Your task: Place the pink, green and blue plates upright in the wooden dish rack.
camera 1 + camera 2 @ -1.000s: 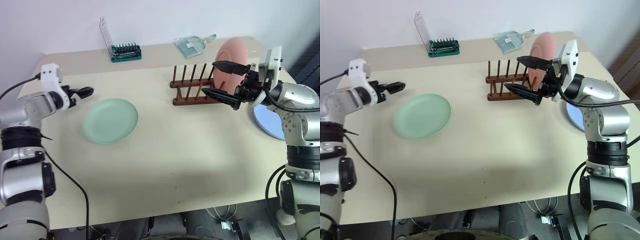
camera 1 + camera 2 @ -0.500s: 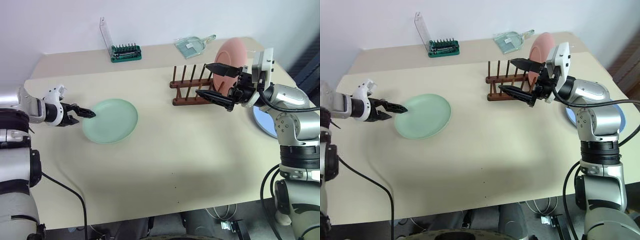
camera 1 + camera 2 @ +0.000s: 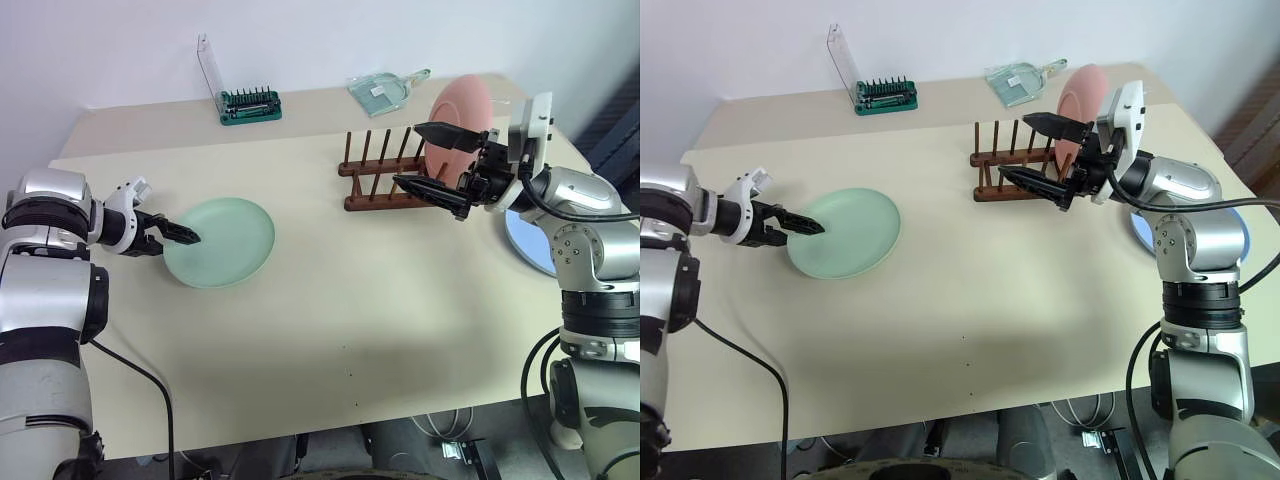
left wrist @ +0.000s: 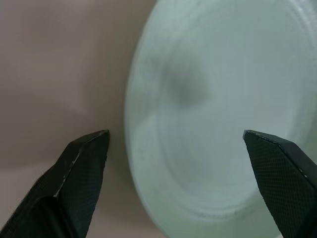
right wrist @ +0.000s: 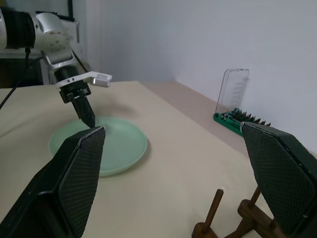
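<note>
Green bit holder point(image 3: 251, 104) & clear tray point(image 3: 382, 91) behind wooden rack point(image 3: 385, 180).

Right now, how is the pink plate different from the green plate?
The pink plate stands upright at the end of the wooden dish rack; the green plate lies flat on the table. The pink one is salmon, the green one pale mint. The left gripper reaches over the green plate's rim; the right gripper hangs open in front of the pink one, not holding it. Both are round, shallow and similar in size.
</note>
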{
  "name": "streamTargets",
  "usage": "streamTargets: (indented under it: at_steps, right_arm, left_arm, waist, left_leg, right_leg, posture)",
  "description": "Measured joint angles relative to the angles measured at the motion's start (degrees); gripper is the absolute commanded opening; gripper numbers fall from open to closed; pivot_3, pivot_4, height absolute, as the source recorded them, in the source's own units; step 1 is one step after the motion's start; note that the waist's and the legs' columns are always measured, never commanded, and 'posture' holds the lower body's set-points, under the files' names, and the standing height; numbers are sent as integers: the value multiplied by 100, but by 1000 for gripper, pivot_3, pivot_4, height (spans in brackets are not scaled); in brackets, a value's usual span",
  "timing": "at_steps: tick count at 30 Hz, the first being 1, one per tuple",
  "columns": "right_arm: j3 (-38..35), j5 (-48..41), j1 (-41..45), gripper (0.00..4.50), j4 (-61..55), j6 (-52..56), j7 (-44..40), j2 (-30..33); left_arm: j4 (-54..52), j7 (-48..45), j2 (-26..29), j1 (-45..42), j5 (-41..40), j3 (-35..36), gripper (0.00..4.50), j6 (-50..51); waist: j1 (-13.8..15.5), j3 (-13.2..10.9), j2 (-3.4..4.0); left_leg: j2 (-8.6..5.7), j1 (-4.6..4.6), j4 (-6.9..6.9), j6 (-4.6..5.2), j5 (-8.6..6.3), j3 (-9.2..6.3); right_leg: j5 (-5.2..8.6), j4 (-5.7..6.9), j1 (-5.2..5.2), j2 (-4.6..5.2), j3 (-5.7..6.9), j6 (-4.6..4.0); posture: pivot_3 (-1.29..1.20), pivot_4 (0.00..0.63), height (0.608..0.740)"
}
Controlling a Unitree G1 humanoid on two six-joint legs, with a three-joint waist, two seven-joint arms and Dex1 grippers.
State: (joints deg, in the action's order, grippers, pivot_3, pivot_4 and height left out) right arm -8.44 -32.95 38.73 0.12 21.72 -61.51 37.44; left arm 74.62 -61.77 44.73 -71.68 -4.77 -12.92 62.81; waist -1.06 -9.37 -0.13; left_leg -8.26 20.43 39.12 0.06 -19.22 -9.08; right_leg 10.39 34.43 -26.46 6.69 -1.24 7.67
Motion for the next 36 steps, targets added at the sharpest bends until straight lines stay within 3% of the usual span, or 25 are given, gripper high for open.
streamTargets:
  at_steps: [4, 5, 6, 16, 22, 26, 29, 33, 36]
  right_arm:
    - [-51, -39, 0, 4500, -58, 49, 43, 13]
    - [-52, -43, 0, 4500, -58, 49, 44, 13]
    - [-59, -43, -1, 4500, -58, 49, 49, 14]
    - [-87, -17, -4, 4500, -112, 48, 139, 41]
    - [-125, -43, -62, 4500, -275, 106, 229, 107]
    - [-47, 57, 89, 4500, -274, 10, 406, -59]
    - [357, 631, 442, 4500, -257, -540, 633, -331]
    - [1725, 2772, 848, 4500, -130, -2664, 1346, -852]
    - [2344, 4422, 968, 4500, 299, -3899, 2210, -807]
  left_arm:
    - [106, 119, -12, 84, 129, 212, 540, -94]
    - [116, 123, -12, 101, 138, 263, 143, -92]
    - [117, 90, 8, 105, 134, 370, 38, -82]
    - [166, 627, 143, 200, -99, 1464, 38, 328]
    - [51, 1334, 838, 111, -1148, 3218, 38, 696]
    - [-83, 2576, 739, 235, -2259, 4914, 38, -82]
    - [-904, 3799, -95, 605, -2965, 6024, 38, -1255]
    - [-3695, 5466, -2910, 1205, -3964, 6843, 38, -2356]
    - [-5052, 6260, -4270, 1477, -4391, 6792, 38, -2718]
  waist:
    - [11, 0, 0]
    - [15, 0, 0]
    - [23, 1, 0]
    - [10, 2, -1]
    - [-8, 1, -4]
    - [21, 1, -4]
    - [46, 6, -8]
    - [118, 11, -47]
    - [48, 9, -70]
  left_leg:
    - [-1, 0, 2, 0, 0, 1]
    - [-1, 0, 2, 1, 0, 1]
    - [-1, -1, 3, 1, 0, 0]
    - [-2, 1, 4, 1, 0, 0]
    - [-2, -1, 3, 1, -1, 6]
    - [-1, -5, 11, -2, 1, 8]
    - [-1, -8, 12, -6, 3, 9]
    - [-5, 11, 31, -1, 0, 8]
    - [-11, 14, 42, 4, -3, 16]
  right_leg:
    - [0, 0, 2, 1, 0, 0]
    - [0, 0, 2, 1, 0, 0]
    - [0, 0, 4, 2, 0, 0]
    - [0, 8, 0, 3, 0, 0]
    - [0, 53, -19, 9, 2, 0]
    - [0, 59, -15, 13, 2, 0]
    - [0, 62, -12, 16, 4, -1]
    - [0, 53, -13, 21, 12, 0]
    - [-1, 56, -15, 26, 12, 0]
  posture:
    - [0, 150, 740]
    - [0, 150, 740]
    - [0, 150, 740]
    - [0, 150, 740]
    - [0, 150, 740]
    - [0, 150, 740]
    - [0, 150, 740]
    - [0, 150, 740]
    - [0, 150, 740]
